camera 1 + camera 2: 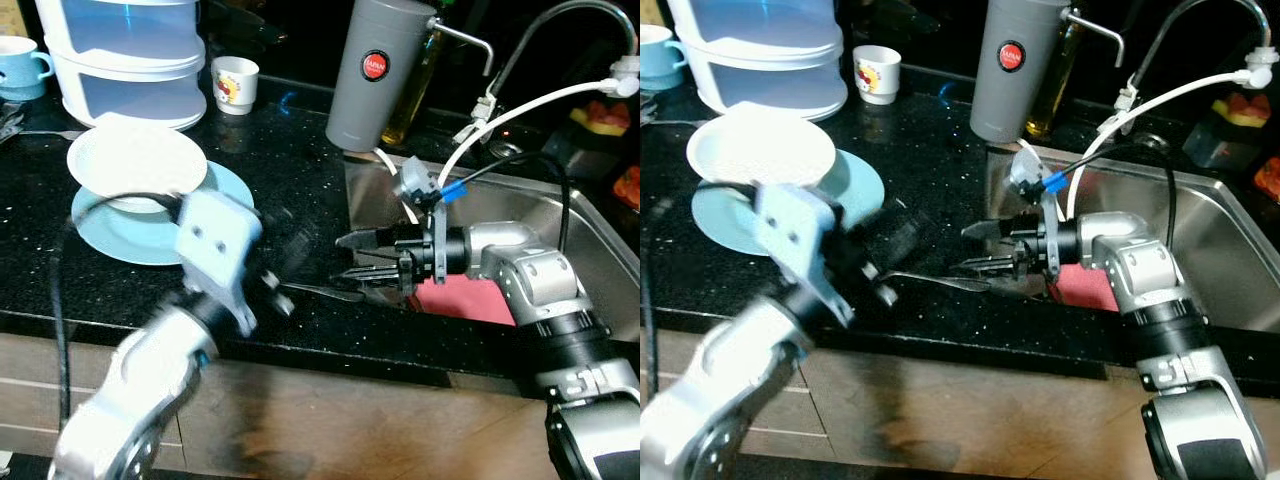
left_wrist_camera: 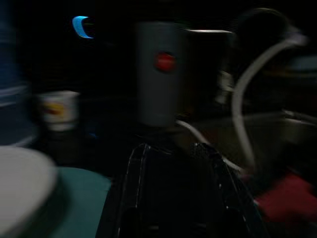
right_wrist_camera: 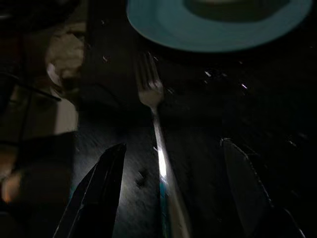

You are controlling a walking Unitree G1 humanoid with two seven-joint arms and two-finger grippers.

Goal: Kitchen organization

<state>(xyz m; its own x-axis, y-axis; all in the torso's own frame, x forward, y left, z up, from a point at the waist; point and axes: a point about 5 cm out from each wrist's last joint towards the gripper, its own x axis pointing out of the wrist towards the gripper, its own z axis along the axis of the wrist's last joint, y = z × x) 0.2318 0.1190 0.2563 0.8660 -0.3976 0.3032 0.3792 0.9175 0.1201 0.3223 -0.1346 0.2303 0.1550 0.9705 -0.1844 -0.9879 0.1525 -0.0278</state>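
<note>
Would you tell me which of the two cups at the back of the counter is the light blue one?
The blue cup at the far left edge, beside the stacked white containers. The other, the small white cup, carries a red and yellow print.

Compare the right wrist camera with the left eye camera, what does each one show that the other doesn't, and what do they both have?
The right wrist view alone shows the fork clearly, tines toward the blue plate, lying between the open right gripper fingers.

The left eye view alone shows the white bowl, grey canister, sink, red cloth, small cup, stacked containers and the blurred left gripper.

Both share the black counter, the blue plate and the right gripper.
</note>
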